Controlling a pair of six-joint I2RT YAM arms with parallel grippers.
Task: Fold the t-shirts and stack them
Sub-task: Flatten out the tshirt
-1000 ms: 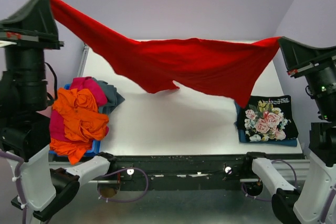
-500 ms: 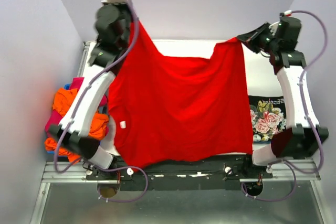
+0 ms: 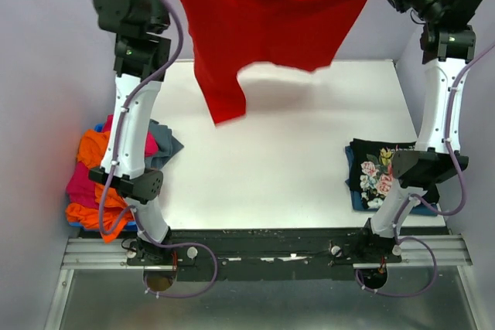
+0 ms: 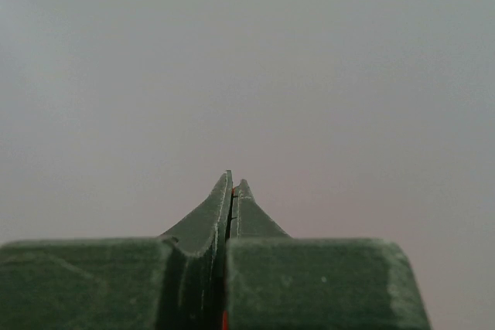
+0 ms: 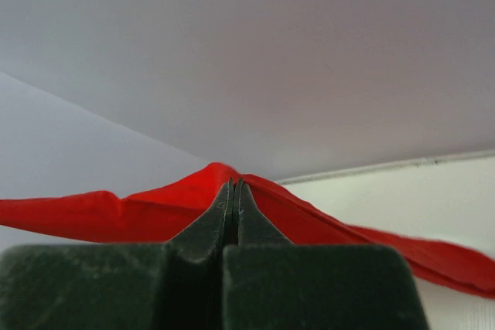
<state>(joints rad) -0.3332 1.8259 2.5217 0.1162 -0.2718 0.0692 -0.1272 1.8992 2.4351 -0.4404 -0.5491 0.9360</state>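
Overhead, holding the red t-shirt (image 3: 263, 21) stretched between the left gripper (image 4: 233, 183) and the right gripper (image 5: 233, 183), both pinched tight on its upper corners, well above the table (image 3: 263, 168). Below, at right, showing a folded floral black tee (image 3: 375, 175); at left, a crumpled heap of tees (image 3: 87, 152).

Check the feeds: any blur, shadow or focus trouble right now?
Top external: sharp, even light, the red t-shirt throws a faint shadow on the table. Left wrist: left claw close and soft, blank wall beyond. Right wrist: right claw soft, the t-shirt clear.
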